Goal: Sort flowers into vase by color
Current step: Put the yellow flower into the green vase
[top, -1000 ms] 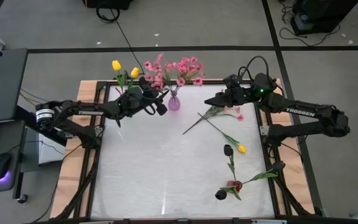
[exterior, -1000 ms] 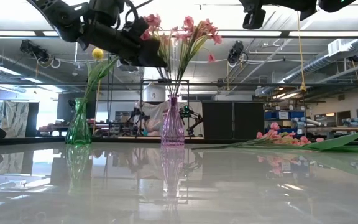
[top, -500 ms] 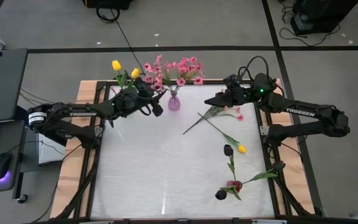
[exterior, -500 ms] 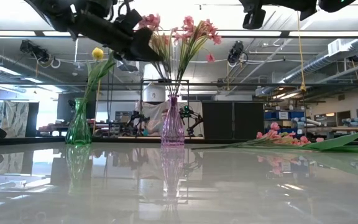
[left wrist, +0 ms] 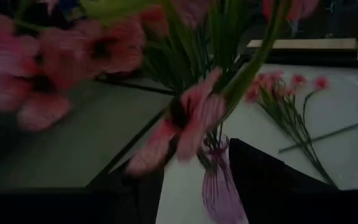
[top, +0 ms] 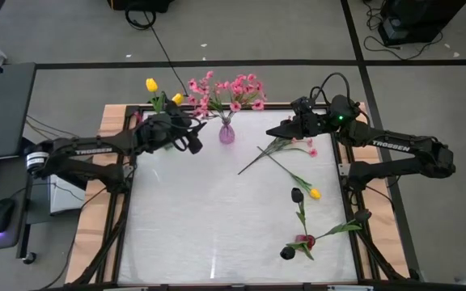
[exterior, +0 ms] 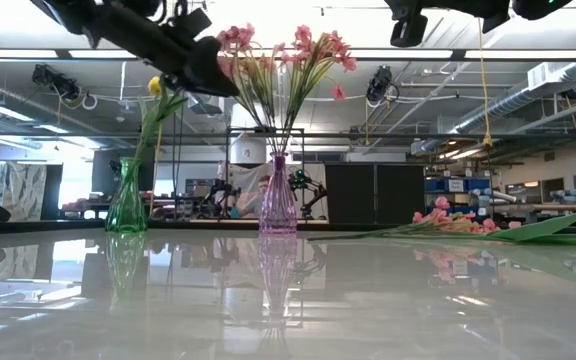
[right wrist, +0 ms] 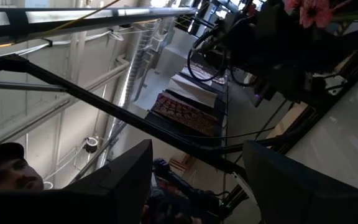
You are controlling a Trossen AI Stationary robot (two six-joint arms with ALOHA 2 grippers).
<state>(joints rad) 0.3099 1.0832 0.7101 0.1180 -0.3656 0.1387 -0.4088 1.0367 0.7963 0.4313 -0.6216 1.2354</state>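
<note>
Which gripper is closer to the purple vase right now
The left. The left gripper sits just beside the purple vase, on the side of the green vase. The right gripper is farther off on the vase's other side, above the loose pink flower spray.

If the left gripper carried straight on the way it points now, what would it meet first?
Most likely the pink blossoms and stems standing in the purple vase. The left gripper points right at them in its wrist view, with the vase just past its fingers. Depth is hard to judge, so contact order is uncertain.
</note>
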